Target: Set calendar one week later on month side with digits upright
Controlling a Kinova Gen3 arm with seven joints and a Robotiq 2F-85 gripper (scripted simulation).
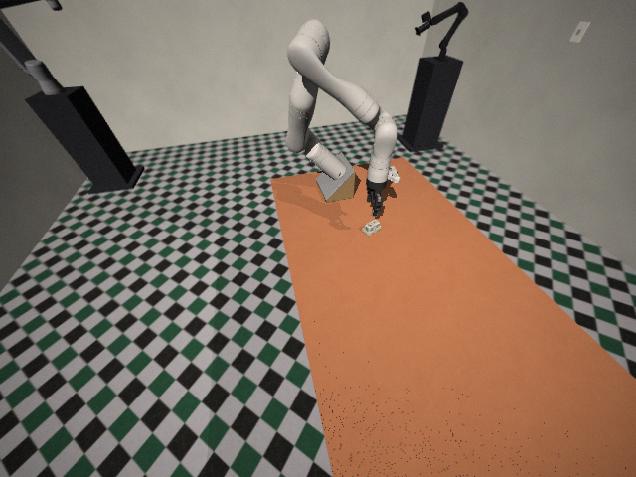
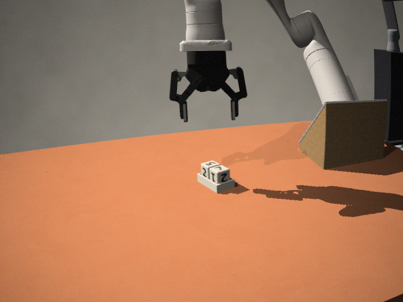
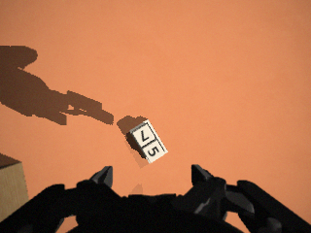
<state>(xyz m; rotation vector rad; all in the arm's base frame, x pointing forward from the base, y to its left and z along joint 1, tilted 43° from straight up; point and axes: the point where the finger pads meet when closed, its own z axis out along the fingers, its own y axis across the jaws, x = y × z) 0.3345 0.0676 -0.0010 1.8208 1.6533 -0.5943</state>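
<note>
While the calendar [image 2: 215,178] is sitting near the tabletop's [image 2: 97,211] far edge, cubes in tray, I am holding the tool [image 2: 208,111] spread wide, empty, high above it, likely lining up a grasp.

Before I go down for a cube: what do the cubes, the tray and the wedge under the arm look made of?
Cubes: pale, matte, with dark printed digits; painted wood or plastic, hard to tell. Tray: same off-white matte look, likely the same stuff. Wedge: tan faces with faint grain, like wood or board, with a grey top edge. The pincer hangs open above, holding nothing.
</note>
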